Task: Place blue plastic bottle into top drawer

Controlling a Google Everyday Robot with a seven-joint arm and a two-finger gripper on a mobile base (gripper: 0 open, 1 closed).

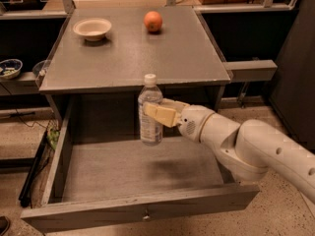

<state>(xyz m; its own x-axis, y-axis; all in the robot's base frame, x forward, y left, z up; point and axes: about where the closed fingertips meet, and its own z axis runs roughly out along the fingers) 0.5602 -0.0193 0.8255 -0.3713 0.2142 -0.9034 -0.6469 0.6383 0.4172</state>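
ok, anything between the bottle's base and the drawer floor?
Nothing in the camera view: the gripper, over the open top drawer, holds the blue plastic bottle, with only bare drawer floor beneath it.

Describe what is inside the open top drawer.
Inside the top drawer only bare grey floor shows. The blue plastic bottle is upright over it, held by the gripper; whether it touches is unclear. The arm covers the floor's right rear part.

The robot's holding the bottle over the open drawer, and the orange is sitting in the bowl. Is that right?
Not quite. The orange isn't in the bowl; it sits on the tabletop, apart from the bowl, as the camera view shows. The rest is right: the gripper holds the bottle upright over the open drawer.
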